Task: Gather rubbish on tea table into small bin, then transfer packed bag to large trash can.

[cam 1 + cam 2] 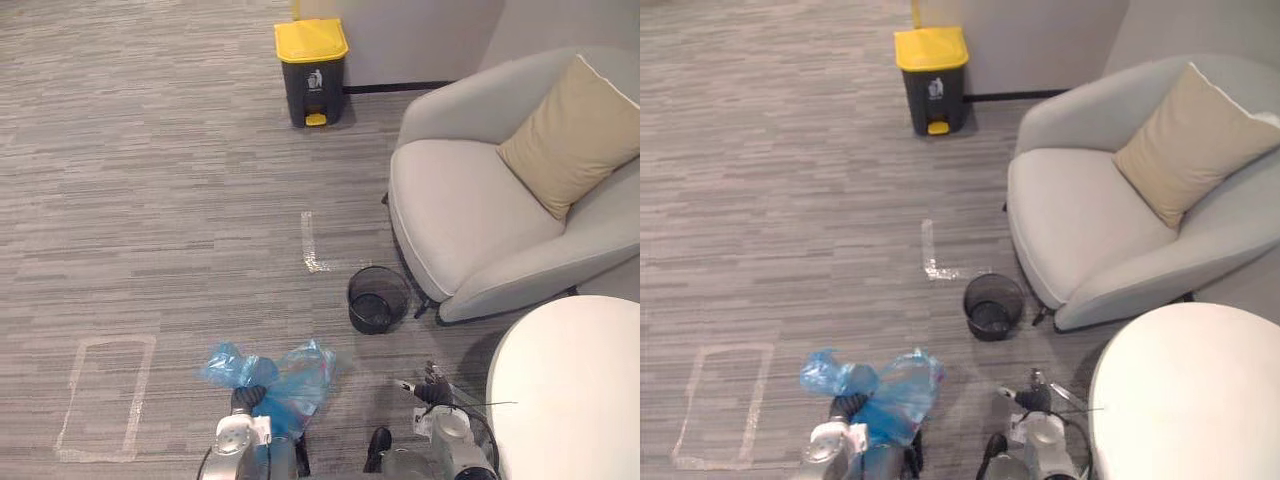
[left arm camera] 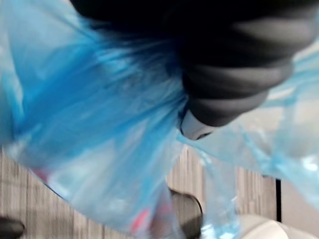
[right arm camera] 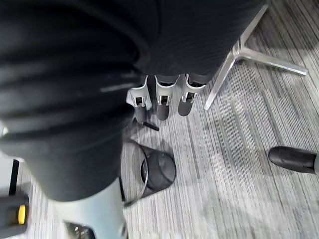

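Gripping rubbish-filled blue bag [image 1: 292, 383] w/ L robot hand [image 1: 247, 399]; R robot hand [image 3: 162, 101] straight-fingered, near mesh bin [image 1: 378, 298].

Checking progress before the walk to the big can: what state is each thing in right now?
blue bag: out of the bin, gathered and hanging from the left hand.
left hand: shut on the blue bag.
right hand: open, holding nothing.
small black bin: upright, no liner inside.
large trash can: upright, lid closed.
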Motion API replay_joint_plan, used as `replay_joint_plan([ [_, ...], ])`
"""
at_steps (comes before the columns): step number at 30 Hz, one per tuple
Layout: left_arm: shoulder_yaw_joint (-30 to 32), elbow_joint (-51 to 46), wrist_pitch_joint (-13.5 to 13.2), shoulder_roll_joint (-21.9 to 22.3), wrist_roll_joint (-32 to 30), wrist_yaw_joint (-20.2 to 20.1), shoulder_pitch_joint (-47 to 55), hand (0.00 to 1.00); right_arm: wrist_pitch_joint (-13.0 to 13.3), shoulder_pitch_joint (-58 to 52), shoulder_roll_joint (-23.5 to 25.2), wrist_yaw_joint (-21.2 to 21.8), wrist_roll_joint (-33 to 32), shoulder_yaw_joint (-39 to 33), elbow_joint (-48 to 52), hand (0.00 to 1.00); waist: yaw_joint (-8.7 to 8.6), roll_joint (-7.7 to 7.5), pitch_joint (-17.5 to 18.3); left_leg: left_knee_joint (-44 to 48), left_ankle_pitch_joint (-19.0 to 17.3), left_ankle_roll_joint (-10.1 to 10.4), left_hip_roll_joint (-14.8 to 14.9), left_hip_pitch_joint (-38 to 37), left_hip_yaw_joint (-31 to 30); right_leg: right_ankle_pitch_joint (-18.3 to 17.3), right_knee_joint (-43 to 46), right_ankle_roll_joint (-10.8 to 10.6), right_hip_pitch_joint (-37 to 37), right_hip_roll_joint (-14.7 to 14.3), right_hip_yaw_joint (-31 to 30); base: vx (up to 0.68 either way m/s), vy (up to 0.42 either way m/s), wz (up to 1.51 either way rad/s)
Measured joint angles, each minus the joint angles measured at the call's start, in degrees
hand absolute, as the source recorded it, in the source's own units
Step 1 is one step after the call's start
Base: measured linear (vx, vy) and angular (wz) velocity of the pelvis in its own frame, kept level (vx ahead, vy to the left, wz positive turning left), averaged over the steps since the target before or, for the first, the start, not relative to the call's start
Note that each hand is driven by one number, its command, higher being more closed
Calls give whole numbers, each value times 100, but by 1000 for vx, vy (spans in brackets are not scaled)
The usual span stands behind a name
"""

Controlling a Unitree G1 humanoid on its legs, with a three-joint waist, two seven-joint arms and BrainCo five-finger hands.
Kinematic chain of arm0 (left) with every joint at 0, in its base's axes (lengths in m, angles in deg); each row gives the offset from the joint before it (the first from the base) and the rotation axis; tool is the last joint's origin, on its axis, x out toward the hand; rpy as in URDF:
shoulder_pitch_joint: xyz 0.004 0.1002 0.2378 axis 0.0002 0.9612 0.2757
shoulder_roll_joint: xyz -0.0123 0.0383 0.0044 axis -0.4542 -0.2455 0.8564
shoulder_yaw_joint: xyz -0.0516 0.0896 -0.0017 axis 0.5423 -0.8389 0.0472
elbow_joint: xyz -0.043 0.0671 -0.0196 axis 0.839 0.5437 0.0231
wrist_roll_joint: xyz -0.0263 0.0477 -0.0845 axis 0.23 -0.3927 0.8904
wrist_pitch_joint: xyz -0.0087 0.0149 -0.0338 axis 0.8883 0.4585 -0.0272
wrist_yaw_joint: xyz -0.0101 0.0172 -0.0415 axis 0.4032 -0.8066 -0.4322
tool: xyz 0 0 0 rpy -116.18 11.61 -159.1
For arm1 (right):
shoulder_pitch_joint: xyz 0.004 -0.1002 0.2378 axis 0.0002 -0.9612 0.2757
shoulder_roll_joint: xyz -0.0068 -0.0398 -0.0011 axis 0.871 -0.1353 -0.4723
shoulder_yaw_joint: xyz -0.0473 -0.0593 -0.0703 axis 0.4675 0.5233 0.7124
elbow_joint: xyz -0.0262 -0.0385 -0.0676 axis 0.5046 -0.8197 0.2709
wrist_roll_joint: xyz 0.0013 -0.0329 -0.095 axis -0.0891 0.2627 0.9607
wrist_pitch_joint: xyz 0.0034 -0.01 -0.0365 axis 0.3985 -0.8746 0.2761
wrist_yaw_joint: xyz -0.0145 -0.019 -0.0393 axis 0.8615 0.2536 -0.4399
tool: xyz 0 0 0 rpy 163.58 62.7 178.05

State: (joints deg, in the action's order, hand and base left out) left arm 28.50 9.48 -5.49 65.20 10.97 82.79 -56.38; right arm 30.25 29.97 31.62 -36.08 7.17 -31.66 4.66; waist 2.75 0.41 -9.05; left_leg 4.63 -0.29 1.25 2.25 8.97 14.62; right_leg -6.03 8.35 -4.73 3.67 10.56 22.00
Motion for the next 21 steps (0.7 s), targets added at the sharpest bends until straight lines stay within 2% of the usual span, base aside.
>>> replay_joint_plan([
  [3, 5, 64, 0, -48, -9, -7, 31, 100, -13, 51, 1, 3, 171, -1, -181, 0, 5, -42, -13, -9, 3, -82, -156, 0, -137, 20, -72, -96, -99, 106, 151, -4, 99, 31],
  [4, 8, 94, 7, -50, -9, -6, 38, 100, -39, 63, 4, 9, 191, -1, -192, 0, 6, -71, -31, 99, -98, -150, -214, 49, -198, -81, -22, -162, -109, 183, 197, 28, 110, 27],
  [6, 22, 91, 8, -51, -8, -8, 86, 100, -61, 59, 1, 12, 191, -8, -196, 0, -8, -127, -57, 525, -410, -208, -323, 213, -296, -293, 261, -296, -95, 340, 276, 67, 156, 38],
  [7, 49, 76, 9, -54, -7, -8, 118, 100, -67, 43, 1, 12, 192, -10, -207, 0, -22, -196, -74, 900, -700, -276, -403, 339, -355, -555, 619, -465, -78, 510, 299, 98, 152, 44],
  [8, 53, 51, 10, -87, -7, -6, 172, 100, -68, 29, -2, 12, 194, -9, -216, 0, -54, -292, -100, 1144, -884, -308, -489, 399, -416, -702, 929, -530, -70, 664, 303, 138, 139, 55],
  [9, 47, -4, 24, -155, -7, -4, 250, 100, -68, -15, -4, 15, 195, -8, -209, 0, -68, -363, -112, 1343, -1090, -341, -611, 404, -561, -737, 1493, -470, -5, 868, 199, 173, 155, 56],
  [11, 34, -123, 52, -182, -6, 17, 279, 100, -73, -78, 19, 19, 192, -7, -204, 0, -122, -334, -145, 1569, -1289, -463, -620, 334, -781, -342, 2975, 57, 650, 941, -552, 200, 173, 57],
  [12, 27, -264, 58, -231, -6, 17, 316, 100, -72, -139, 102, 30, 193, 0, -199, 0, -133, -268, -220, 1618, -1390, -505, -584, 209, -947, -499, 3560, 7, 962, 751, -989, 247, 109, 46],
  [13, 31, -300, 57, -270, -6, 19, 310, 100, -72, -189, 158, 29, 192, -2, -175, 0, -135, -276, -230, 1623, -1426, -540, -571, 145, -1038, -660, 3732, -29, 1067, 610, -1122, 335, 70, 59],
  [14, 63, -383, 58, -325, -3, 22, 313, 100, -72, -264, 271, 30, 191, 3, -167, 0, -147, -323, -228, 1584, -1502, -592, -576, -21, -1196, -916, 3870, 2, 1269, 351, -1227, 386, 5, 56],
  [15, 71, -393, 57, -318, -3, 21, 300, 100, -74, -307, 316, 30, 188, 2, -169, 0, -180, -341, -220, 1546, -1599, -620, -583, -151, -1298, -1031, 3750, 17, 1440, 146, -1203, 340, -10, 53],
  [17, 71, -381, 65, -278, -4, 15, 284, 100, -68, -281, 320, 31, 179, -6, -154, 0, -243, -344, -223, 1371, -1722, -640, -600, -444, -1409, -1039, 3241, 42, 1771, -164, -995, 372, -31, 34],
  [19, 73, -362, 72, -267, -4, 14, 169, 100, -71, -291, 261, 38, 180, -17, -170, 0, -293, -349, -219, 1122, -1747, -590, -606, -734, -1566, -798, 2219, 185, 1922, -427, -776, 430, -68, 53],
  [20, 63, -359, 70, -266, -5, 12, 73, 100, -78, -325, 235, 39, 181, -108, -180, 0, -316, -379, -204, 974, -1801, -504, -652, -889, -1745, -476, 1599, 343, 1927, -530, -763, 512, -129, 90],
  [21, 59, -352, 70, -244, -8, 11, 27, 100, -83, -376, 217, 38, 177, -220, -177, 0, -370, -414, -165, 911, -1884, -392, -650, -1101, -1944, -31, 1401, 598, 1867, -557, -768, 561, -148, 105],
])
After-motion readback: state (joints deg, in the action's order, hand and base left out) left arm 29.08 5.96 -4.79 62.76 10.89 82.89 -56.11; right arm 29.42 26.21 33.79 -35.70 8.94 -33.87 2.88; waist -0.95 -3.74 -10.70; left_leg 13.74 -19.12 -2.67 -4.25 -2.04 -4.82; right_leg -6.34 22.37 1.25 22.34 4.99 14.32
